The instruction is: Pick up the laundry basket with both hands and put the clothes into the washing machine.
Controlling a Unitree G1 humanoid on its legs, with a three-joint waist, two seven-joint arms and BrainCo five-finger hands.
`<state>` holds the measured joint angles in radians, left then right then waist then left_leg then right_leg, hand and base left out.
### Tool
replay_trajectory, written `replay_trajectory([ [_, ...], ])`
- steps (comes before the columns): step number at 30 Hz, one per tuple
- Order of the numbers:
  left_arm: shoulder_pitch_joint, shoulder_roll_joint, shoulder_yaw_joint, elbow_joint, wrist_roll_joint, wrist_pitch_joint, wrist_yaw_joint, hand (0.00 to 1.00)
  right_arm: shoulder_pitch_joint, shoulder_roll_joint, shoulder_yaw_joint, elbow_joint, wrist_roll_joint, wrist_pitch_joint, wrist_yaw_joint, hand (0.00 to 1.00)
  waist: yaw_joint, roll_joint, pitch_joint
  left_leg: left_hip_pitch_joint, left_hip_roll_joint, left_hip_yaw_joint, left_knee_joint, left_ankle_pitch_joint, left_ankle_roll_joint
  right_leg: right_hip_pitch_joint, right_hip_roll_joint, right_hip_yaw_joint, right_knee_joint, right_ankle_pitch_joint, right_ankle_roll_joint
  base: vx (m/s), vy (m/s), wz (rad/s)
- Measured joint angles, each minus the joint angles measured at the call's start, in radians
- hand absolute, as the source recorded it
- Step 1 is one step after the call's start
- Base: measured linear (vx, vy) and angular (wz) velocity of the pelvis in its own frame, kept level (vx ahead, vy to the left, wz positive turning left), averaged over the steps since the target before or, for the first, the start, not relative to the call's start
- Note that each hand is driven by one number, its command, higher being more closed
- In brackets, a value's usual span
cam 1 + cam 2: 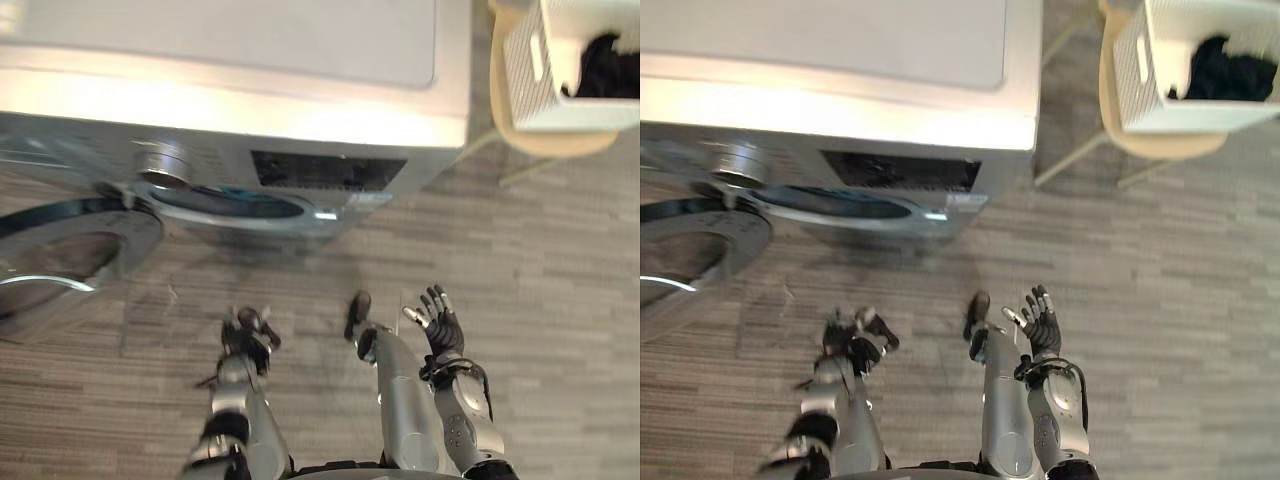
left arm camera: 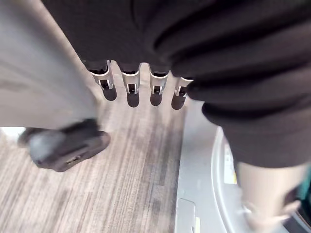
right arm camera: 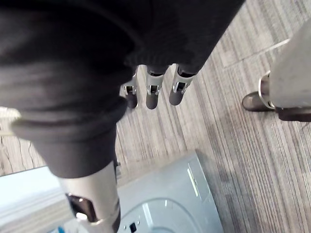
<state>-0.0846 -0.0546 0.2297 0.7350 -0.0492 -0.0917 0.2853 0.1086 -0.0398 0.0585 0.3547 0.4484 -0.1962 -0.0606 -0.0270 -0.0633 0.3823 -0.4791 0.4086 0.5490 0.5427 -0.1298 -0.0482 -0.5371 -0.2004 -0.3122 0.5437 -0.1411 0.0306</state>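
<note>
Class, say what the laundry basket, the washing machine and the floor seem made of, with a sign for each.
Laundry basket: probably white plastic, wall pierced in a fine grid. Washing machine: seemingly painted metal, smooth pale grey with glare. Floor: grey wood-grain planks; laminate or vinyl, unclear.

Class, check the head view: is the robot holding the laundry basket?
No: the laundry basket sits on a stool, apart from the left hand and the right hand.

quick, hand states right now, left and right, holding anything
Left hand: open, fingers relaxed, holding nothing.
Right hand: open, fingers spread, holding nothing.
</note>
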Motion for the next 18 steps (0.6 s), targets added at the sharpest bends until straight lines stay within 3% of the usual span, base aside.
replay_trajectory([
  [2,0.060,-0.005,-0.040,-0.006,-0.118,-0.035,-0.002,0.00,0.023,0.000,0.014,0.039,-0.027,0.008,-0.001,0.00,0.014,0.009,-0.047,0.077,-0.034,-0.019,-0.067,0.024,-0.024,0.076,-0.015,-0.028,-0.011,-0.022,0.002,0.12,-0.140,0.66],
  [3,0.129,-0.007,-0.104,-0.060,-0.230,-0.065,-0.011,0.00,0.043,-0.001,0.033,0.053,-0.032,0.009,-0.009,0.00,0.017,0.022,-0.087,0.140,-0.064,-0.038,-0.145,0.062,-0.034,0.141,-0.025,-0.060,-0.030,-0.036,0.001,0.13,-0.157,0.56],
  [4,0.142,-0.007,-0.121,-0.072,-0.247,-0.070,-0.016,0.00,0.046,-0.001,0.037,0.053,-0.032,0.009,-0.012,0.00,0.017,0.026,-0.096,0.151,-0.068,-0.039,-0.159,0.070,-0.036,0.150,-0.026,-0.066,-0.034,-0.039,-0.001,0.15,-0.216,0.57],
  [5,0.190,-0.001,-0.210,-0.125,-0.318,-0.084,-0.038,0.00,0.052,0.000,0.042,0.054,-0.031,0.009,-0.026,0.00,0.021,0.040,-0.130,0.191,-0.084,-0.045,-0.234,0.113,-0.061,0.189,-0.023,-0.084,-0.070,-0.040,-0.013,0.11,-0.132,0.32],
  [6,0.217,0.010,-0.278,-0.166,-0.368,-0.093,-0.066,0.00,0.046,0.012,0.036,0.061,-0.031,0.006,-0.033,0.00,0.026,0.036,-0.141,0.198,-0.091,-0.056,-0.211,0.111,-0.053,0.214,-0.028,-0.096,-0.099,-0.024,-0.036,0.17,-0.159,0.17],
  [7,0.232,0.020,-0.357,-0.211,-0.418,-0.095,-0.099,0.00,0.028,0.014,0.026,0.072,-0.031,0.004,-0.045,0.00,0.045,0.040,-0.144,0.187,-0.083,-0.120,-0.027,0.093,-0.037,0.233,-0.032,-0.088,-0.110,-0.016,-0.043,0.11,-0.051,-0.04],
  [8,0.238,0.020,-0.387,-0.231,-0.438,-0.095,-0.112,0.00,0.021,0.013,0.021,0.076,-0.031,0.005,-0.050,0.00,0.044,0.044,-0.146,0.182,-0.080,-0.158,0.053,0.078,-0.036,0.241,-0.031,-0.083,-0.111,-0.013,-0.039,0.06,-0.010,-0.32],
  [9,0.253,0.012,-0.456,-0.300,-0.490,-0.091,-0.144,0.00,0.010,0.014,0.012,0.068,-0.027,0.005,-0.070,0.00,0.041,0.061,-0.156,0.191,-0.094,-0.259,0.169,0.055,-0.071,0.248,-0.019,-0.066,-0.112,0.002,-0.030,0.00,0.041,-0.33],
  [10,0.257,0.009,-0.478,-0.326,-0.501,-0.091,-0.153,0.00,0.006,0.013,0.004,0.063,-0.026,0.005,-0.075,0.00,0.038,0.070,-0.161,0.201,-0.106,-0.299,0.174,0.036,-0.097,0.249,-0.012,-0.061,-0.115,0.007,-0.029,-0.01,0.108,-0.45],
  [11,0.252,0.014,-0.531,-0.361,-0.520,-0.091,-0.165,0.00,0.002,0.014,-0.018,0.060,-0.023,0.004,-0.091,0.00,0.017,0.084,-0.172,0.227,-0.133,-0.367,0.129,-0.001,-0.151,0.254,0.001,-0.049,-0.134,0.022,-0.020,-0.02,0.152,-0.39],
  [12,0.239,0.026,-0.561,-0.381,-0.533,-0.091,-0.180,0.00,-0.009,0.015,-0.040,0.052,-0.017,0.005,-0.107,0.00,-0.006,0.089,-0.192,0.267,-0.153,-0.383,0.039,-0.034,-0.174,0.254,0.008,-0.038,-0.177,0.053,-0.012,-0.02,0.158,-0.33],
  [13,0.236,0.031,-0.573,-0.390,-0.534,-0.091,-0.183,0.00,-0.011,0.022,-0.052,0.036,-0.016,0.004,-0.115,0.00,-0.014,0.094,-0.204,0.291,-0.159,-0.367,-0.019,-0.054,-0.166,0.252,0.014,-0.034,-0.207,0.074,-0.009,-0.03,0.179,-0.40],
  [14,0.221,0.036,-0.583,-0.415,-0.538,-0.092,-0.189,0.00,-0.007,0.035,-0.069,-0.020,-0.014,0.003,-0.129,0.00,-0.030,0.106,-0.214,0.338,-0.165,-0.314,-0.124,-0.093,-0.129,0.239,0.028,-0.017,-0.247,0.117,-0.002,-0.04,0.159,-0.41],
  [15,0.211,0.040,-0.587,-0.430,-0.539,-0.093,-0.192,0.00,-0.001,0.034,-0.084,-0.056,-0.014,0.000,-0.140,0.00,-0.037,0.109,-0.216,0.350,-0.170,-0.291,-0.164,-0.108,-0.115,0.223,0.031,-0.006,-0.251,0.133,0.001,-0.08,0.217,-0.47],
  [16,0.178,0.051,-0.591,-0.437,-0.544,-0.094,-0.194,0.00,0.002,0.054,-0.115,-0.121,-0.016,-0.010,-0.155,0.00,-0.045,0.094,-0.214,0.354,-0.197,-0.272,-0.218,-0.114,-0.090,0.195,0.024,0.017,-0.263,0.164,0.006,-0.12,0.162,-0.40],
  [18,0.149,0.081,-0.592,-0.453,-0.546,-0.092,-0.195,0.00,0.028,0.091,-0.169,-0.206,-0.020,-0.036,-0.187,0.00,-0.046,0.069,-0.216,0.353,-0.219,-0.241,-0.224,-0.106,-0.083,0.187,0.014,0.058,-0.304,0.215,0.021,-0.16,0.148,-0.37],
])
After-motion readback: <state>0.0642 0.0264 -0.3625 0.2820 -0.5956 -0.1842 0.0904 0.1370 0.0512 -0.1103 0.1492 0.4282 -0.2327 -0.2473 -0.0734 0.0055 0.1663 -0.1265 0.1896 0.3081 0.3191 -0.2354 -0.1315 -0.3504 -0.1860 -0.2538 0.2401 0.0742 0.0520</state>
